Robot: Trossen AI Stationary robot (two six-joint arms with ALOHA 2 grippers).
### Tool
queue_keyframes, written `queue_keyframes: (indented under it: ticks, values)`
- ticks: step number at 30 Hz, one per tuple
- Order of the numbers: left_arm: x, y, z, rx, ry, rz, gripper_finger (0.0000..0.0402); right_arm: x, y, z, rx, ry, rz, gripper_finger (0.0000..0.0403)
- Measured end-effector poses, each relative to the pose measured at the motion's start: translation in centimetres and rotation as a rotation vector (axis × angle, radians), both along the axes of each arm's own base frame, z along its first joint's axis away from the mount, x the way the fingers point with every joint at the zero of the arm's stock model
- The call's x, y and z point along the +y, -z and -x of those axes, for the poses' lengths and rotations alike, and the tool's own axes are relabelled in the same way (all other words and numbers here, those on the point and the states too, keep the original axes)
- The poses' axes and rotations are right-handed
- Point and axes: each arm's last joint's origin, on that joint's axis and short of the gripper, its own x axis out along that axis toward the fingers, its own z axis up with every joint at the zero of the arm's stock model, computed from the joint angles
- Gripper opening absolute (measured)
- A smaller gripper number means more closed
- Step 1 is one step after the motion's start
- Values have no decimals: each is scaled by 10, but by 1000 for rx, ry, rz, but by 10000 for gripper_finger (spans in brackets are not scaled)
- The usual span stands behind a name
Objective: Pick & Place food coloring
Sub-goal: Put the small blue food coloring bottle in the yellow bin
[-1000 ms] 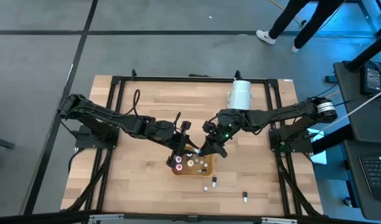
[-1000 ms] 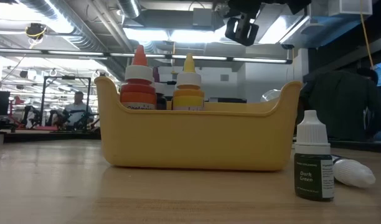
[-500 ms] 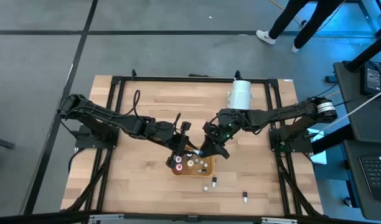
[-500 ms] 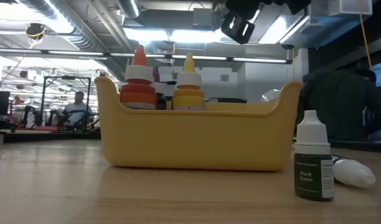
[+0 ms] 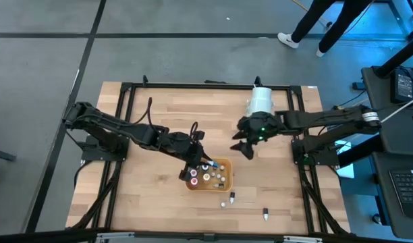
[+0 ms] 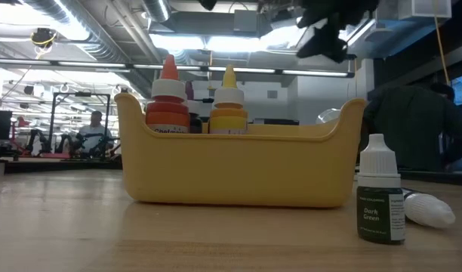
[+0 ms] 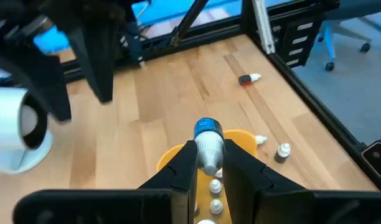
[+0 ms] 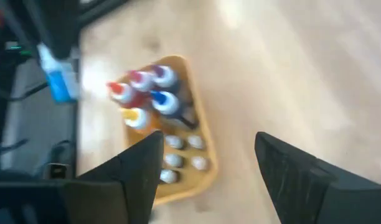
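Right pincer (image 5: 244, 150) has withdrawn from the tray (image 5: 226, 178) over the wooden table (image 5: 159, 108).

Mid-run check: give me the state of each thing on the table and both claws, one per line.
Left claw: shut on blue-labelled bottle, over the tray.
Right claw: open, empty, away from the tray.
Yellow tray: holds several upright bottles.
Dark green bottle: upright on the table, outside the tray.
White cylinder: standing, untouched.

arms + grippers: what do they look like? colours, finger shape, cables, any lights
Both arms are dark, slim and multi-jointed. The left gripper has two flat black wedge fingers; the right gripper has two broad black slabs. A thin black cable loops over the left arm. A small green light glows on the right arm's wrist, and its shoulder end is silver.
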Motion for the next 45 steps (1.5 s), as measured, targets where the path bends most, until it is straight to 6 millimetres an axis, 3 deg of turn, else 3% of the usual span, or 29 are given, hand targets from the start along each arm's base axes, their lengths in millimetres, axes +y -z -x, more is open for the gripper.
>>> queue_keyframes:
  ticks: [8, 12, 18, 25, 29, 36, 45]
  values:
    - [4, -30, -7, 19, -80, 101, 50, 0, -12, 21, 3, 53, 23, 254]
    - [-3, -28, -26, 162, -102, 91, 50, 0, -11, 23, 23, 45, 17, 254]
    - [-14, -20, -57, 417, -179, 122, 50, 0, -3, 31, 147, 53, 7, 254]
    - [-46, -3, -92, 461, -98, 61, 49, 3, 3, 38, 235, 41, 22, 254]
    - [-52, 15, -106, 497, -103, 39, 50, 7, 3, 38, 236, 26, 26, 254]
    - [-60, 46, -112, 594, -150, 3, 50, 12, 3, 39, 237, 2, 31, 254]
    - [-70, 52, -109, 602, -215, -31, 50, 15, 3, 39, 239, -4, 37, 254]
